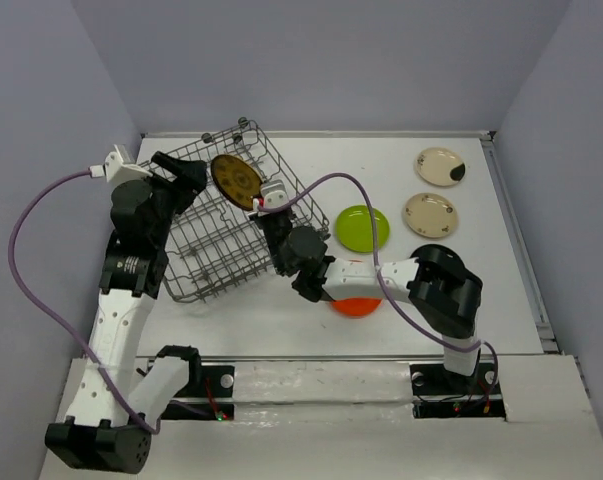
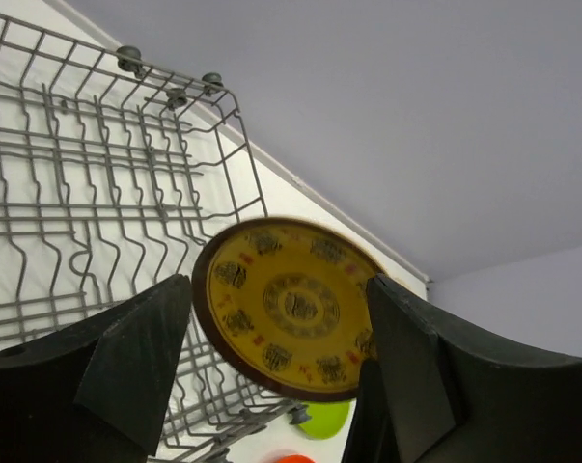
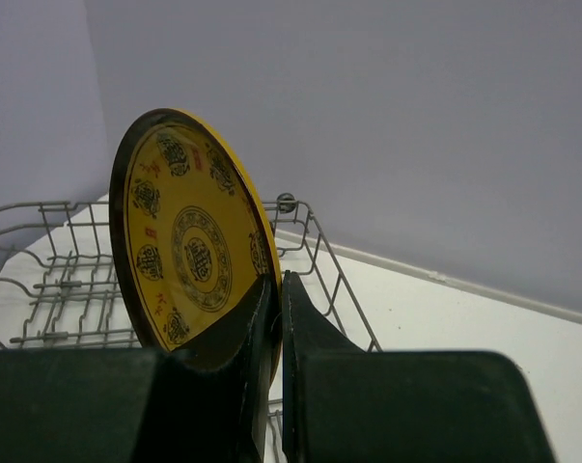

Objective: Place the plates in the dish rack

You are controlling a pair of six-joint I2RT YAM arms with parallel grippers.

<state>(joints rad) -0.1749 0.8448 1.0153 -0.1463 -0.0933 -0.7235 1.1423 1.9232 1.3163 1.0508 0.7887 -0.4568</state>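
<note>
The patterned gold plate (image 1: 237,180) is being held on edge by the right pincer (image 3: 271,301), which is clamped on the plate's lower rim. It is being held over the far part of the wire dish rack (image 1: 211,250). Whether the rim is touching the wires cannot be told. The left pincer (image 1: 188,173) is being kept wide open and empty at the rack's far left side.

For a clean placement, the plate is best lowered edge-first between two upright tines and kept parallel to their rows. Release is best delayed until the weight is being carried by the wires. Because the rack sits on small wheels (image 2: 128,58), sideways pushing is probably best avoided, lest it roll across the bench (image 1: 381,170).
</note>
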